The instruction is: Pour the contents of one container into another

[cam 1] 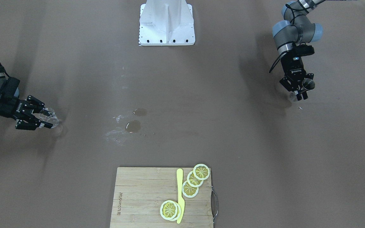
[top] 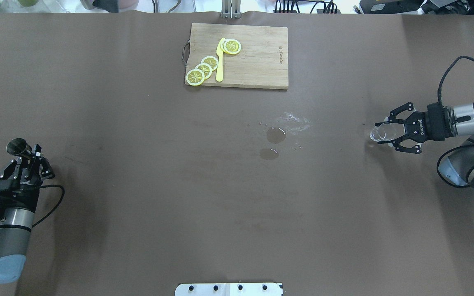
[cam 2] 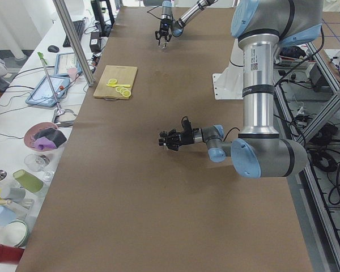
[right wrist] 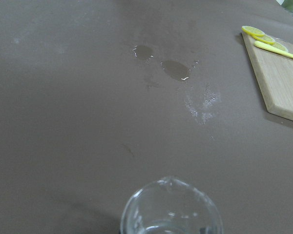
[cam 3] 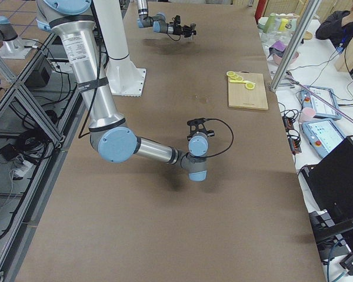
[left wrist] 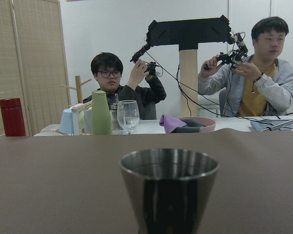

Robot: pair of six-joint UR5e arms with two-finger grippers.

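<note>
Left gripper (top: 27, 158): fingers closed on the metal cup (top: 18, 145), gripping its body below the rim, near the table's (top: 138, 205) left end.
Metal cup: upright, long axis vertical, mouth up (the rim sits level in the left wrist view); polished steel, tapered, wider at the rim, with mirror-like walls.
Right gripper (top: 387, 132): comes in slanting down from the right end, its fingers pinching the glass (top: 379, 133).
Glass: clear, round and thin-walled, with a small pouring lip on the rim; the right wrist camera looks down into its mouth (how far it leans, and whether it touches the table, I cannot tell).
Room between: the cup and the glass are well apart, with wide, bare, matte brown tabletop between them.
Puddles (top: 276, 135): two small wet patches near the centre, with a whitish smear (top: 294, 120) just beside them; they lie nearer the glass.
Cutting board (top: 257, 61): rectangular wood with a metal handle, at the far edge.
On it: lemon slices (top: 203, 70) overlapping in a row, and a yellow knife (top: 219, 61) lying flat.
</note>
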